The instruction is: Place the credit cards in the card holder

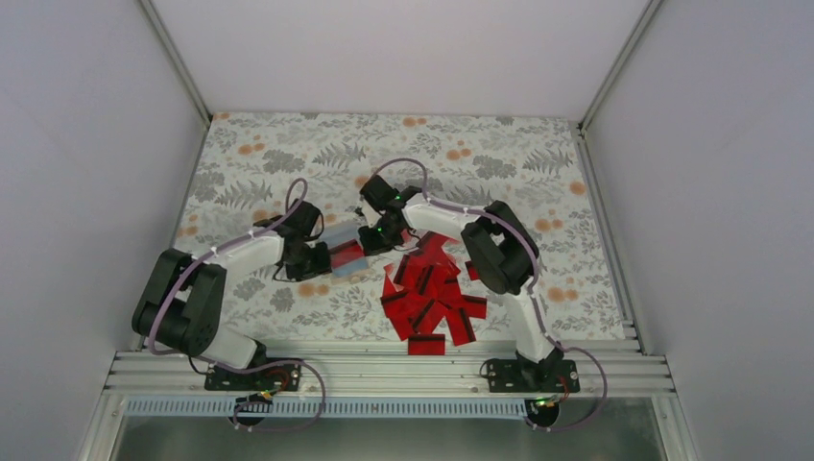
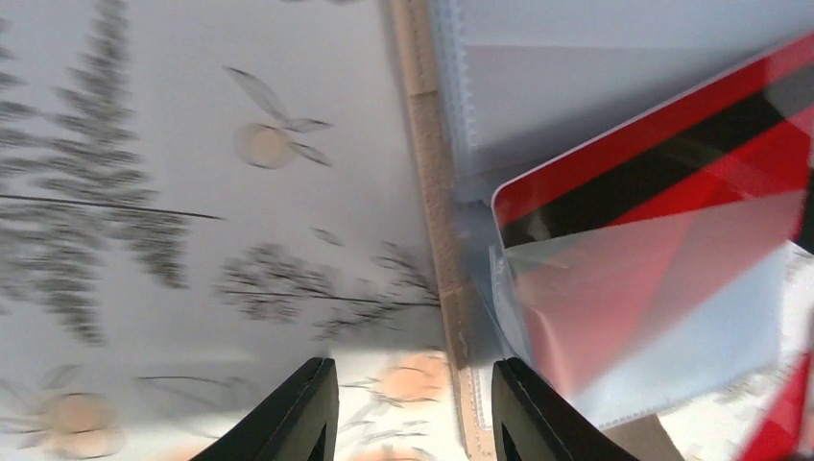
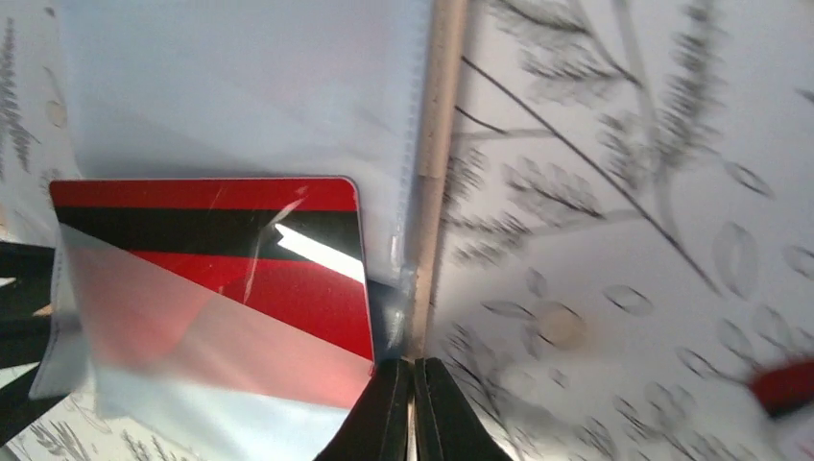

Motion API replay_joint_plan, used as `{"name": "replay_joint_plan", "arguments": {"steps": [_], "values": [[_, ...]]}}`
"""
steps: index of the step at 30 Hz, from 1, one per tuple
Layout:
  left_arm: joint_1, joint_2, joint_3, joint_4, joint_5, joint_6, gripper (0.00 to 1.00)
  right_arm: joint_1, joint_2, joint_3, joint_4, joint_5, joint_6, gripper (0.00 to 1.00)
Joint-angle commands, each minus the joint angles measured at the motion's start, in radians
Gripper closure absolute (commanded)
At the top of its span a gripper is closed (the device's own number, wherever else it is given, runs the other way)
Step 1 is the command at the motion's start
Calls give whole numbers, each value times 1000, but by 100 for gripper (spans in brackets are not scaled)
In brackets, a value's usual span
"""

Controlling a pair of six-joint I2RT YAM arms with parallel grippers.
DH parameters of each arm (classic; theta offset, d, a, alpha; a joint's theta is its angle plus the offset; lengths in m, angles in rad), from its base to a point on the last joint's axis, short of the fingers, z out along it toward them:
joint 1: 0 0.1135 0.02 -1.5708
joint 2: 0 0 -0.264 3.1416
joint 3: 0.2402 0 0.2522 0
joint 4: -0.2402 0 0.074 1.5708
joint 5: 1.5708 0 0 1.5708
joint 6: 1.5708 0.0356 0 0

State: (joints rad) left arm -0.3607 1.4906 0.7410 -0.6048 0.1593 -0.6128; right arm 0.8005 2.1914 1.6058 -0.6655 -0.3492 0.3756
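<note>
**Card half into the pocket**

I am looking at the flat card holder point(image 3: 240, 86), which is showing pale, see-through plastic pockets and a tan strip along one edge. It is lying open on the white cloth point(image 1: 288, 154) printed with grey ferns and orange flowers, in the middle of the table between the two arms. One red rectangular credit card point(image 3: 211, 221) with a black stripe is sitting partly inside a clear pocket. Its striped end is sticking out bare, while the rest is showing dimly through the frosted plastic.

My right gripper point(image 3: 413, 370) is keeping its fingers pressed together, pinching the tan edge strip right beside the card's corner. My left gripper point(image 2: 415, 370) is standing with its fingers spread, and the tan edge is running down between them; I cannot tell whether either finger is touching it.

The other red credit cards point(image 1: 432, 298) are lying in a loose overlapping heap on the cloth, just right of the holder and under the right arm.
</note>
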Motion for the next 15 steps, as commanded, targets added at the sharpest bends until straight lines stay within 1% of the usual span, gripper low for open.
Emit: {"name": "replay_joint_plan", "arguments": {"steps": [1,4,9,12,15], "values": [[-35,29,-86,117,237,-57,58,-62,-82,-79,5,29,-16,96],[-51,62,-102,176,282,-67,58,-107,-114,-87,-7,23,-44,96],[-89,158,-60,228,310,-66,58,-156,-147,-69,-50,32,-73,96],[-116,218,-6,229,322,-68,58,-187,-166,-76,-59,30,-74,96],[-147,246,49,207,332,-54,58,-211,-187,-93,-69,25,-73,96]]}}
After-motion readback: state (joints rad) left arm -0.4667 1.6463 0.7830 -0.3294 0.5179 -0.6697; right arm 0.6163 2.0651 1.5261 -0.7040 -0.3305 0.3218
